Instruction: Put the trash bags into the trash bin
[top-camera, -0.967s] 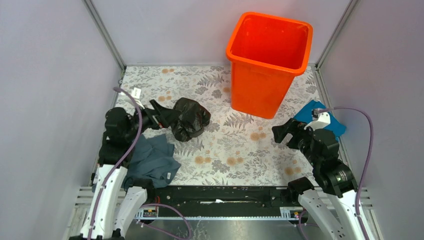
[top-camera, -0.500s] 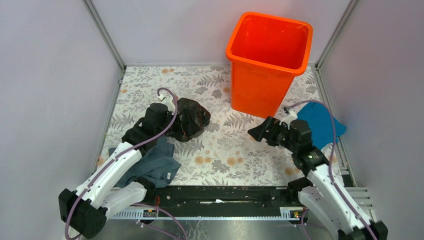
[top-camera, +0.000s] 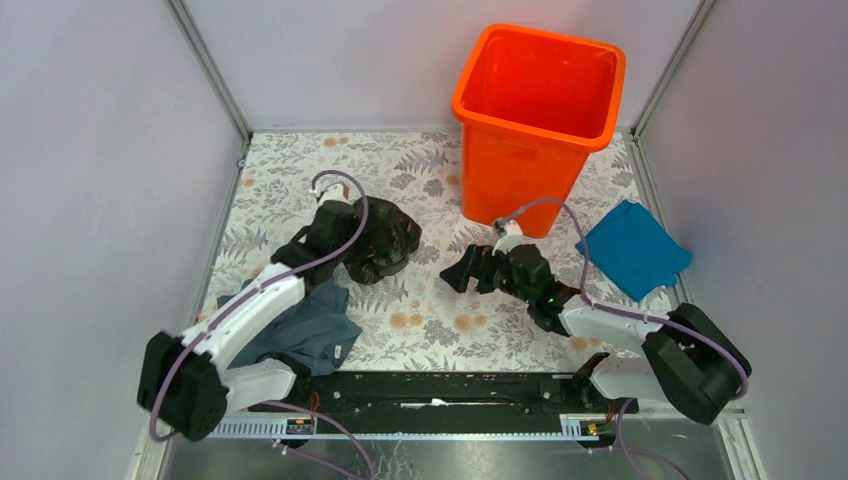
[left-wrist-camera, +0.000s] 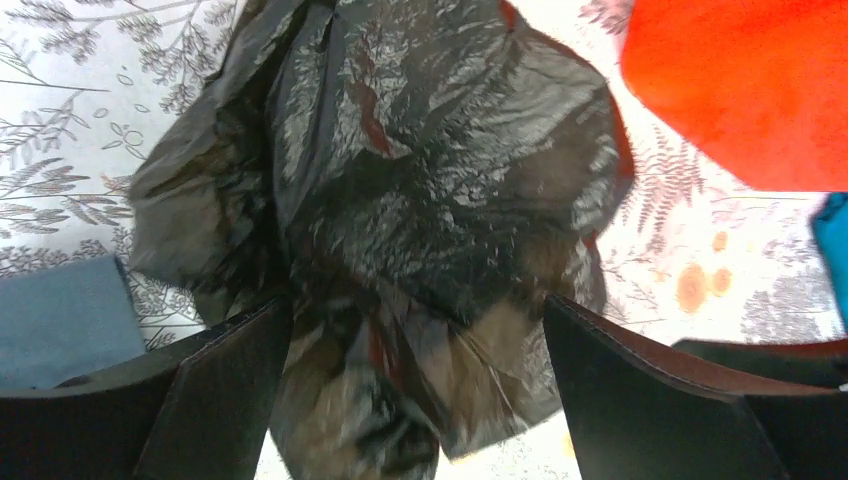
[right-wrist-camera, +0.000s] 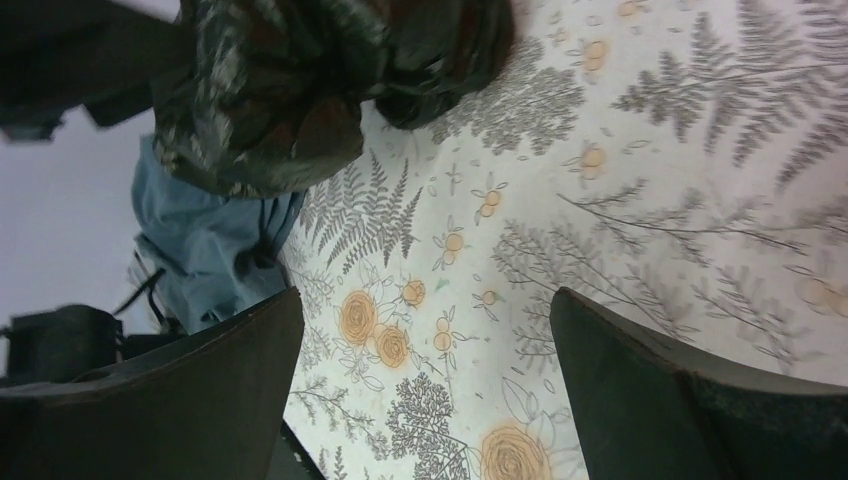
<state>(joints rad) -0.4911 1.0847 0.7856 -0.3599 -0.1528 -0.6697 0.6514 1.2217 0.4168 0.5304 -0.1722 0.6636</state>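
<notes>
The black crinkly trash bag (top-camera: 388, 236) lies bunched on the floral table left of centre. My left gripper (top-camera: 358, 243) is open right at its near-left side. In the left wrist view the bag (left-wrist-camera: 420, 170) fills the frame and its near part lies between the wide-apart fingers of my left gripper (left-wrist-camera: 415, 330). My right gripper (top-camera: 457, 272) is open and empty, low over the table to the right of the bag. In the right wrist view my right gripper (right-wrist-camera: 425, 340) shows only tablecloth between its fingers, with the bag (right-wrist-camera: 300, 90) beyond. The orange trash bin (top-camera: 515, 180) stands upright at the back right, and its wall shows in the left wrist view (left-wrist-camera: 740, 90).
A grey-blue cloth (top-camera: 310, 325) lies near the left arm's base, just in front of the bag; it also shows in the wrist views (left-wrist-camera: 60, 320) (right-wrist-camera: 205, 240). A bright blue cloth (top-camera: 632, 250) lies at the right, in front of the bin. Grey walls enclose the table.
My left gripper has come down onto the bag. My right gripper has swung left from beside the bright blue cloth to the table's middle, toward the bag.
</notes>
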